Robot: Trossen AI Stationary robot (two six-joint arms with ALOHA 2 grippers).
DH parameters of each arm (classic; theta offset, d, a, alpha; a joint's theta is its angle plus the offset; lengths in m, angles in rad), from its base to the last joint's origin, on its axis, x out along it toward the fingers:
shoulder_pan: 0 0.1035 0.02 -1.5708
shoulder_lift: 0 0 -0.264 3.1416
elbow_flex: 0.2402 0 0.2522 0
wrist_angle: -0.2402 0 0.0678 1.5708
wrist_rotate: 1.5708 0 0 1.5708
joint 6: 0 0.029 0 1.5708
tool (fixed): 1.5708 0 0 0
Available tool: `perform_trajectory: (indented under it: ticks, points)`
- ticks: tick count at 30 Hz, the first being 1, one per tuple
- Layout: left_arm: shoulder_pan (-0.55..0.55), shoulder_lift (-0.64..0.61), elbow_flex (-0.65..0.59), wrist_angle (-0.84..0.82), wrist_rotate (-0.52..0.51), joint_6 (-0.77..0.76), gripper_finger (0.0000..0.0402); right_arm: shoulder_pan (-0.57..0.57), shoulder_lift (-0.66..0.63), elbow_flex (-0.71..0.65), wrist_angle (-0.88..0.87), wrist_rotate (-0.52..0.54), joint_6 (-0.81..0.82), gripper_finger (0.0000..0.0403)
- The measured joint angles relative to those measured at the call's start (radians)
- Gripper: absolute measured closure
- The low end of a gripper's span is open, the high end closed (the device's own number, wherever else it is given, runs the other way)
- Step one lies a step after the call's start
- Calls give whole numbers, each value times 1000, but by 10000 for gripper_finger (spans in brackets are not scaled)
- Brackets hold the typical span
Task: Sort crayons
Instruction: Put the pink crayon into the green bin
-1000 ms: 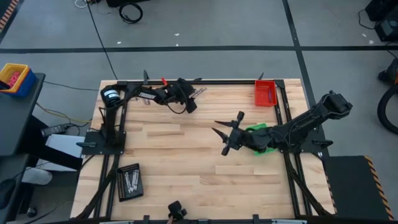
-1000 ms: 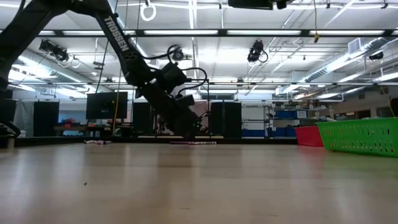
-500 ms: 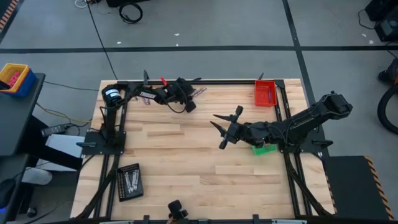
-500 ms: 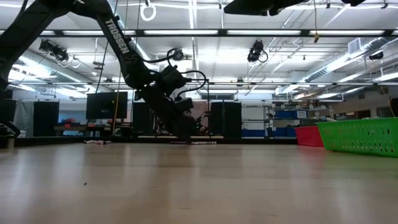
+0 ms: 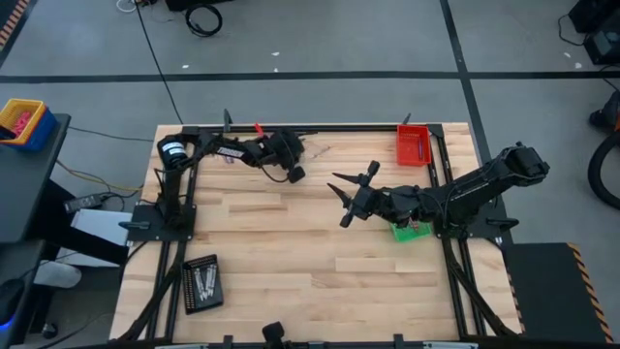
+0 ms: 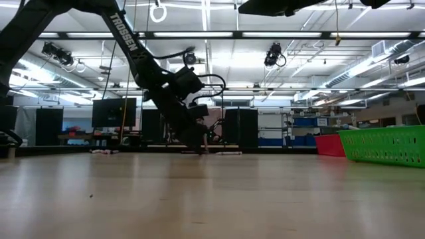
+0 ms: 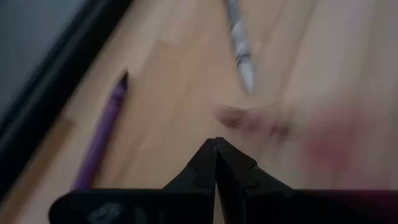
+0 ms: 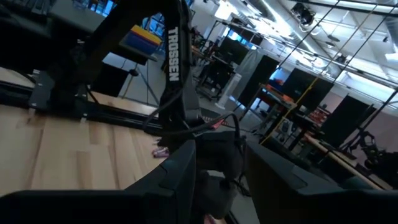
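Observation:
My left gripper (image 5: 295,175) is low over the table near its far edge, slanting down, its fingertips shut together (image 7: 216,146) with nothing seen between them. Ahead of them on the wood lie a purple crayon (image 7: 102,134), a pale grey crayon (image 7: 241,46) and a blurred reddish-brown crayon (image 7: 252,120). A few crayons (image 5: 317,150) show beside the gripper in the high view. My right gripper (image 5: 346,202) hangs open above the table's middle right, pointing level toward the left arm.
A red tray (image 5: 413,145) stands at the far right corner. A green tray (image 5: 412,231) sits mostly under my right arm. A black tray (image 5: 201,283) with pale sticks is near the front left. More crayons (image 5: 229,154) lie by the far rail.
My left gripper has shut low over the crayons by the far edge. My right gripper has swung a little toward the far edge, staying open, and now shows more of the green tray's near part.

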Motion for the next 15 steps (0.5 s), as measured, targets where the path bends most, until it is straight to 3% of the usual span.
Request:
perform_trajectory:
  ticks: [10,15]
  points:
    - [-97,-81,-3,-162,-34,-91,392,-15,0,0,-21,3,-10,264]
    - [-164,-99,-3,-186,-49,-13,374,-32,0,0,-43,10,2,264]
